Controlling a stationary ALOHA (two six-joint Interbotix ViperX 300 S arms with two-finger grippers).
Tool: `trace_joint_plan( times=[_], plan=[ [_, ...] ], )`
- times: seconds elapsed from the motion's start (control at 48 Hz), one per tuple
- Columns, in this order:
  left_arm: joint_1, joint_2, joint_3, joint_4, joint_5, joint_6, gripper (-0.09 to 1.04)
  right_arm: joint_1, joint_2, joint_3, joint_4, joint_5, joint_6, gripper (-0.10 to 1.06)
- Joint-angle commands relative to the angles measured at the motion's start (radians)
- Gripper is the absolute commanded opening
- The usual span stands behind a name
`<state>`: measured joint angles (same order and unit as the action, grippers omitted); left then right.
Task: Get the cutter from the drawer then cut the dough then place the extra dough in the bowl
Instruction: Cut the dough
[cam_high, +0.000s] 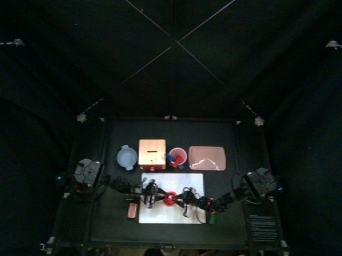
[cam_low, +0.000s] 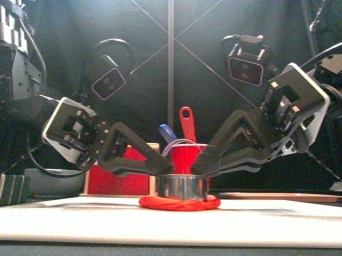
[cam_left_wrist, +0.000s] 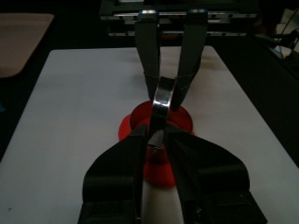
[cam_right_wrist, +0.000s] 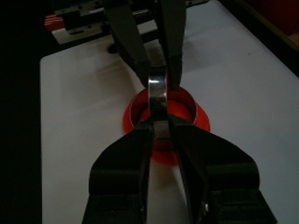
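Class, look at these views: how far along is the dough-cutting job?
Done: the cutter is out of the wooden box and stands on the dough. In hand: the left gripper and right gripper have their jaws closed on it from opposite sides. Left: moving the extra dough into the bowl.

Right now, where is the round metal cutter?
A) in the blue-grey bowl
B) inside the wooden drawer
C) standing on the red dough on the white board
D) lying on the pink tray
C: the cutter stands upright on the red dough, which lies flat on the white board.
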<state>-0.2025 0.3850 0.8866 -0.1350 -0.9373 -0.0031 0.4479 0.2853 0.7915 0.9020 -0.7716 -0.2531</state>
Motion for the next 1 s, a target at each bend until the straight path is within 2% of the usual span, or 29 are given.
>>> trace_joint_plan(
  times=[0.021, 0.771, 1.0],
  plan=[
    [-0.002, 0.003, 0.012, -0.008, 0.031, -0.005, 0.63, 0.000, 0.006, -0.002, 0.002, 0.037, 0.009, 0.62],
    [-0.002, 0.012, 0.003, -0.015, 0.057, -0.003, 0.63, -0.002, 0.005, -0.002, 0.003, 0.049, 0.005, 0.62],
    [-0.002, -0.021, -0.003, -0.015, 0.092, 0.006, 0.65, -0.002, -0.020, -0.002, -0.020, 0.049, -0.003, 0.63]
  ],
)
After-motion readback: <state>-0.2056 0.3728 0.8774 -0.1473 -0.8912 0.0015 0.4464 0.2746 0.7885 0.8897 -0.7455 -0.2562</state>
